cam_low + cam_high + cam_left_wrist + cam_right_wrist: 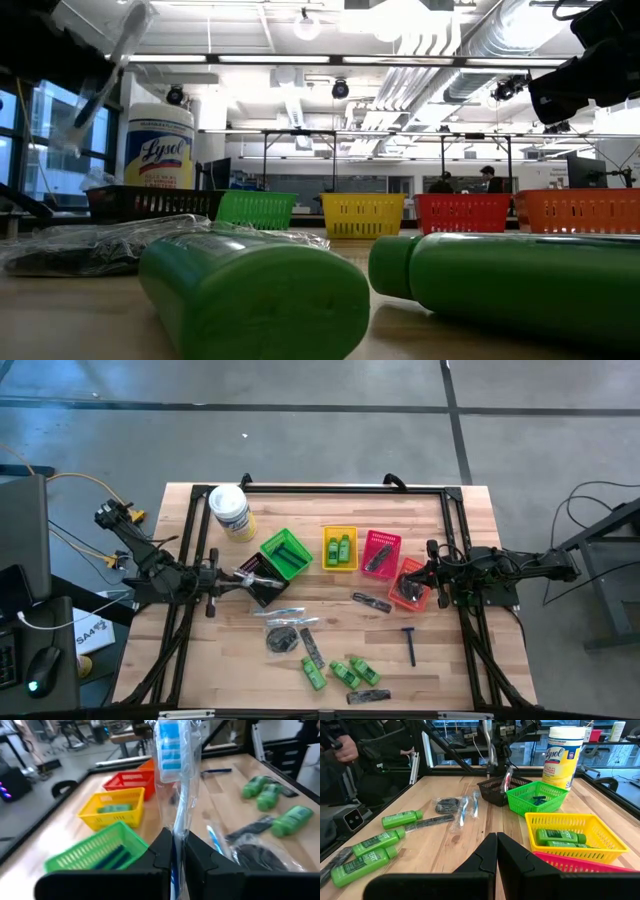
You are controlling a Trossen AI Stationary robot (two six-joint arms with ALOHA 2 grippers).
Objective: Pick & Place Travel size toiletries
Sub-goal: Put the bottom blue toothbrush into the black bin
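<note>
Left tool (175, 851) pinches a clear-wrapped toothbrush (172, 750) above the black basket (262, 575); lower it squarely inside before releasing. Right tool (496, 851) waits, closed and empty.

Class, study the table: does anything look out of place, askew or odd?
Nothing looks spilled or damaged. One thing stands out: the left end effector holds a clear-wrapped toothbrush upright above the black basket, while other toiletries such as the green bottles lie scattered flat on the table.
</note>
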